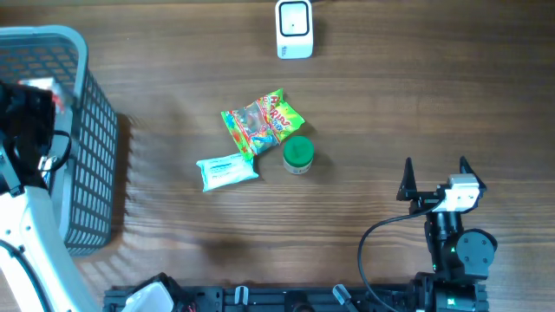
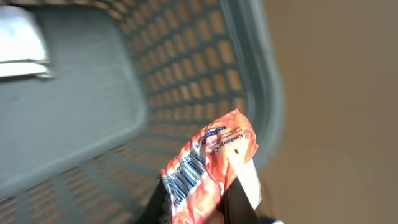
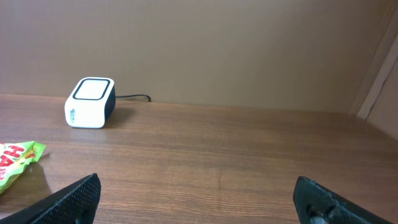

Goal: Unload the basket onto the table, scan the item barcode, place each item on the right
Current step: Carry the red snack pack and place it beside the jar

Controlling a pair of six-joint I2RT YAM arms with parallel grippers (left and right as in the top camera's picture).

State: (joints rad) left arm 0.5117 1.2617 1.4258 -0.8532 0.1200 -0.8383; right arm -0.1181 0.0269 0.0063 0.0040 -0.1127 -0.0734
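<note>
Basket [image 2: 93,118] behind, orange packet [image 2: 211,158] in left gripper [image 2: 199,208]

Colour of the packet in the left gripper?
The packet is orange-red with a blue-on-white barcode patch; shows best in left wrist view.

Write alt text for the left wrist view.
The left pincer is shut on a crinkled orange-red packet, its barcode facing the camera. Behind it is a grey latticed basket with a white item in its far corner.
</note>
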